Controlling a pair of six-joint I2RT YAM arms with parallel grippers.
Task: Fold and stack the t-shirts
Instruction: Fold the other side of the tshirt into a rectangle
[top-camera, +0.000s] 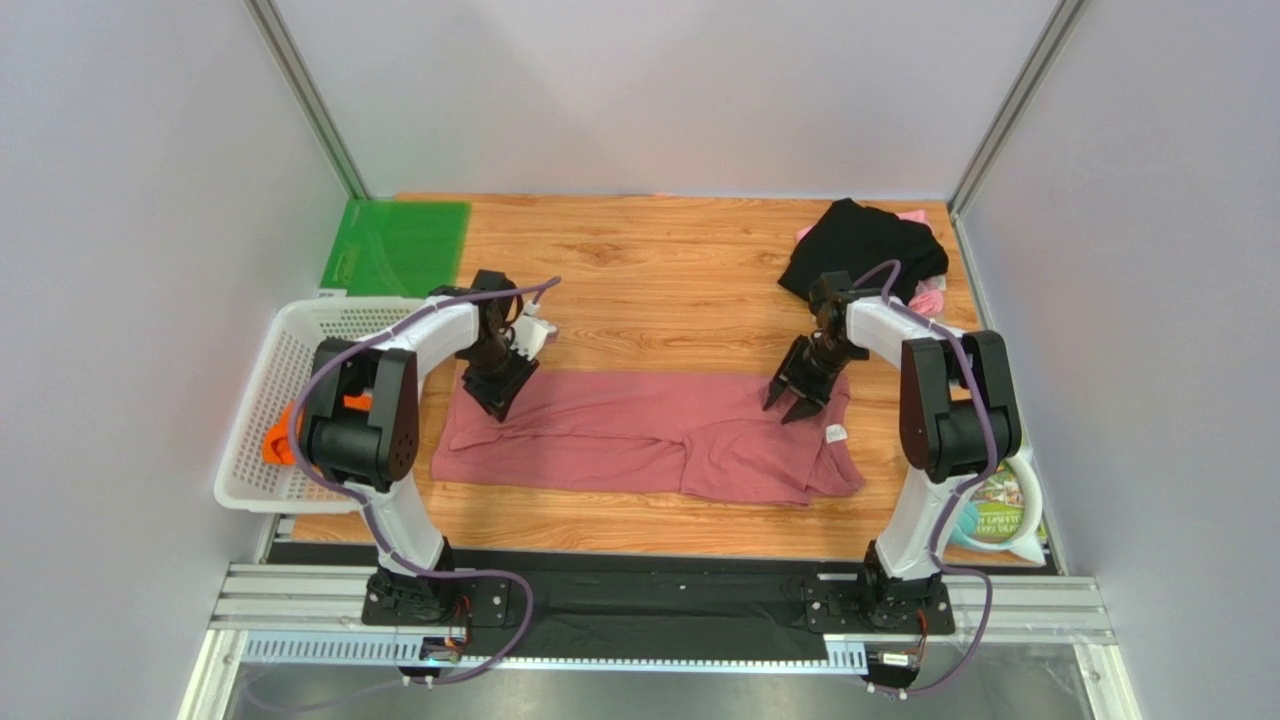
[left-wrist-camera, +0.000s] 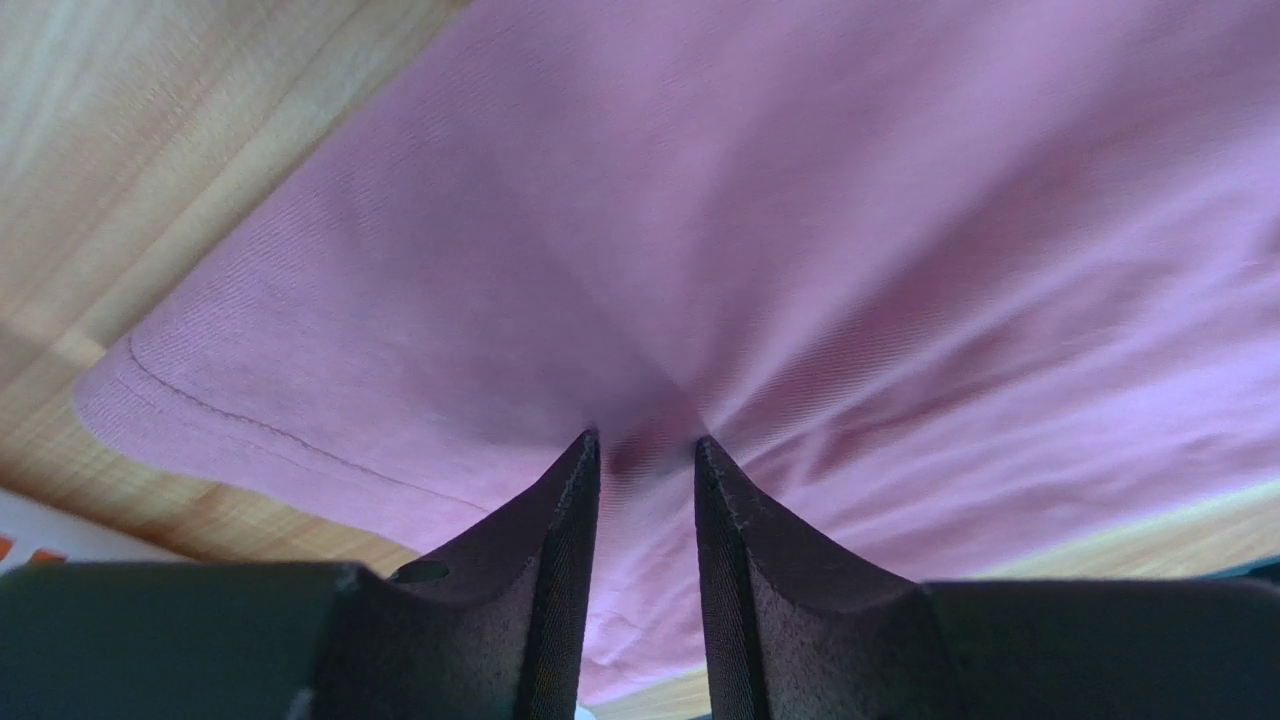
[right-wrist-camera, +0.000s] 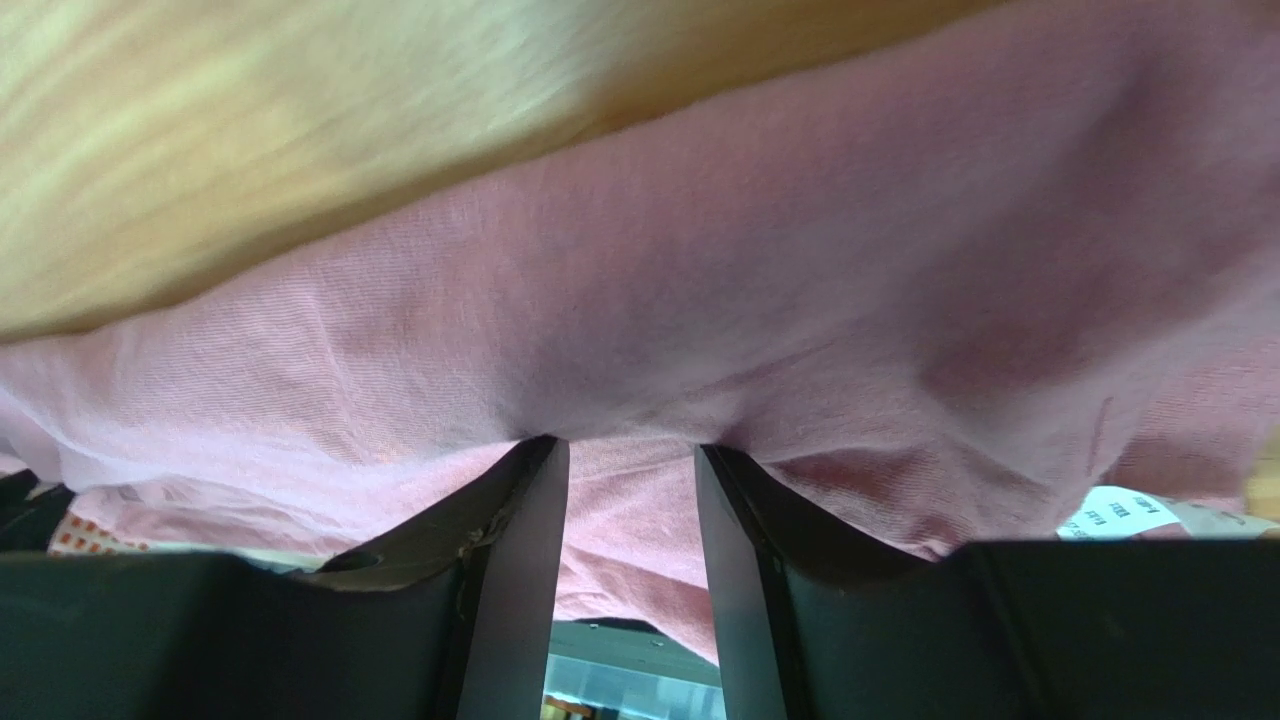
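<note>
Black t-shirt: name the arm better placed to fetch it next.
Probably right. The black t-shirt lies at the far right, just beyond the right hand; the left hand is well away, at the dusty-rose t-shirt's left end.

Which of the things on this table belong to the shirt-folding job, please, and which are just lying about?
Job: large dusty-rose cloth t-shirt, spread out; crumpled black cloth t-shirt; pale pink cloth garment under it.
Lying about: white plastic mesh basket; flat green plastic mat; green-printed plastic packet.
</note>
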